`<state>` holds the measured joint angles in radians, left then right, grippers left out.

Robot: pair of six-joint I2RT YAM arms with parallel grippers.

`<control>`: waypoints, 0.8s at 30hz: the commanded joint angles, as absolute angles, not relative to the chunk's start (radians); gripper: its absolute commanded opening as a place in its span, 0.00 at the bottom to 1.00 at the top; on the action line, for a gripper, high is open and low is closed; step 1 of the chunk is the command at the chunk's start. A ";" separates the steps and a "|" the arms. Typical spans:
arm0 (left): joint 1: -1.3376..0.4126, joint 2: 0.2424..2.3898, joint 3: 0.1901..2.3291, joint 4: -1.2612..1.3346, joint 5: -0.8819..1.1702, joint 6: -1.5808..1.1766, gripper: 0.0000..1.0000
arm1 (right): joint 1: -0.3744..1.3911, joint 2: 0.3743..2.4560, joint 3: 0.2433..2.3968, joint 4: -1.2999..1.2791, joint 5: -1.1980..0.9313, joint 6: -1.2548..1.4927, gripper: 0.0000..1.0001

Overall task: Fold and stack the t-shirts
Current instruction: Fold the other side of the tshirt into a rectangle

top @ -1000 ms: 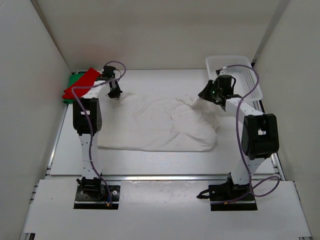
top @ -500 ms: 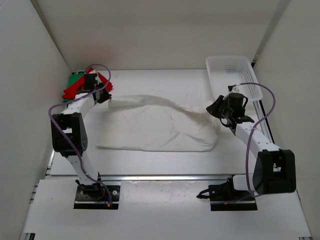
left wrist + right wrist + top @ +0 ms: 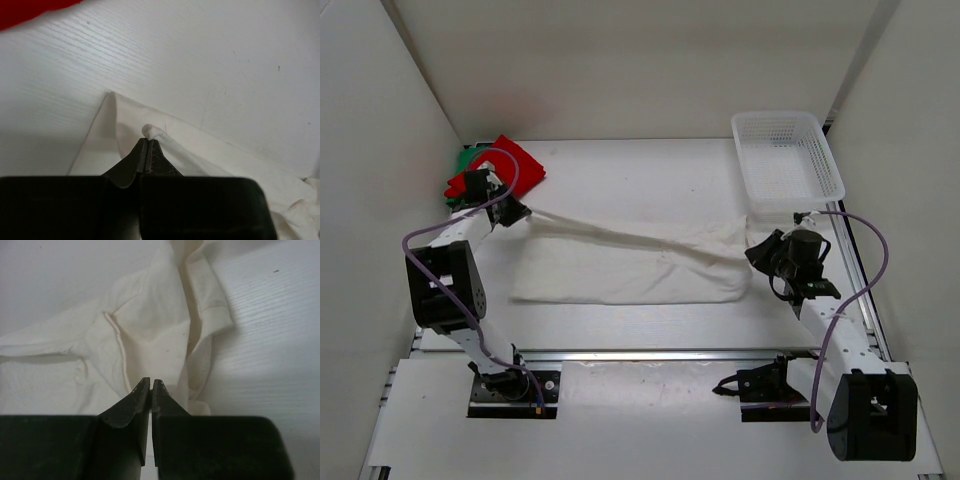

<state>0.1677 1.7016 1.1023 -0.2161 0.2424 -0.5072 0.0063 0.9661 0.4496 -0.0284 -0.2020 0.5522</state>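
The white t-shirt (image 3: pixel 620 278) lies across the middle of the table, its far edge drawn into a taut ridge between my two grippers. At the shirt's far left corner, my left gripper (image 3: pixel 517 212) is shut on a nub of that cloth (image 3: pixel 151 132). My right gripper (image 3: pixel 758 252) is at the shirt's right end, its jaws closed on a thin fold of the white t-shirt (image 3: pixel 150 330). The red t-shirt (image 3: pixel 515 160) lies folded in the far left corner on top of the green t-shirt (image 3: pixel 466 158), just behind the left gripper.
A white mesh basket (image 3: pixel 785 150) stands at the far right, behind the right arm. White walls close in the table on the left, back and right. Bare tabletop (image 3: pixel 650 175) stretches behind the white shirt.
Both grippers have moved toward the near side and apart, dragging the white shirt's far edge forward. The shirt now lies narrower, with a tight ridge between the grippers.
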 commanded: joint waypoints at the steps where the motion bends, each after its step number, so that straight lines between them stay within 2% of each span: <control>1: 0.186 1.579 1.098 -0.163 0.287 -0.537 0.00 | -0.014 0.911 0.445 0.000 -0.201 0.552 0.00; 8: 0.186 1.390 0.918 -0.134 0.238 -0.528 0.00 | -0.012 0.836 0.399 -0.041 -0.189 0.555 0.01; 13: 0.172 1.295 0.778 -0.149 0.152 -0.514 0.05 | -0.006 0.825 0.344 -0.031 -0.192 0.586 0.00; 15: 0.210 1.281 0.720 -0.134 0.184 -0.537 0.09 | -0.008 0.824 0.325 -0.034 -0.189 0.598 0.00; 20: 0.251 1.299 0.615 -0.092 0.253 -0.601 0.30 | -0.006 0.813 0.284 -0.044 -0.161 0.609 0.01; 22: 0.311 1.289 0.577 -0.025 0.305 -0.679 0.34 | 0.020 0.804 0.269 -0.055 -0.152 0.612 0.00; 24: 0.376 1.252 0.561 -0.011 0.351 -0.718 0.33 | 0.041 0.784 0.252 -0.061 -0.129 0.617 0.00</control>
